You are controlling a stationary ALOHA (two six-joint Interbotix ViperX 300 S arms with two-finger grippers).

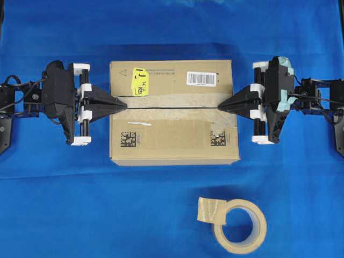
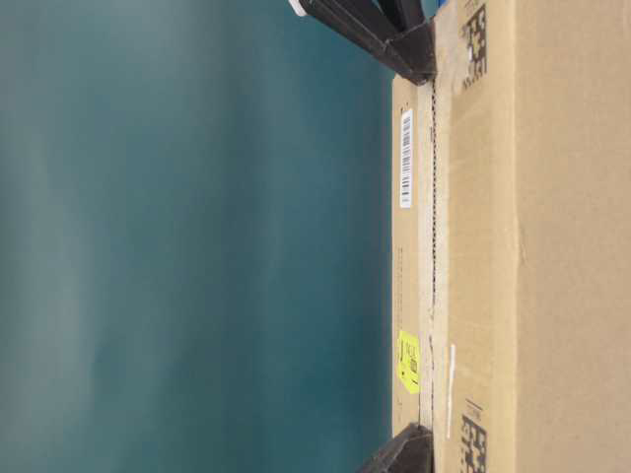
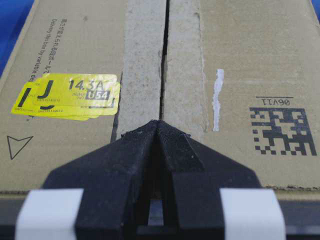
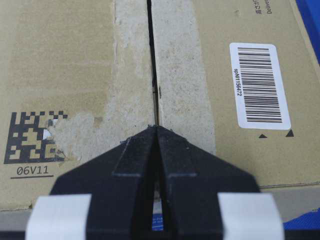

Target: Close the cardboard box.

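Both end effectors closed | left, right apparently touching cardboard box seam

Matt brown corrugated cardboard box, its seam strips torn rough and fibrous where tape peeled. Glossy yellow sticker, smooth white paper barcode label. Blue cloth over the tabletop. Tape roll beige, slightly shiny.

One cardboard box, one tape roll, two claws (left, right).
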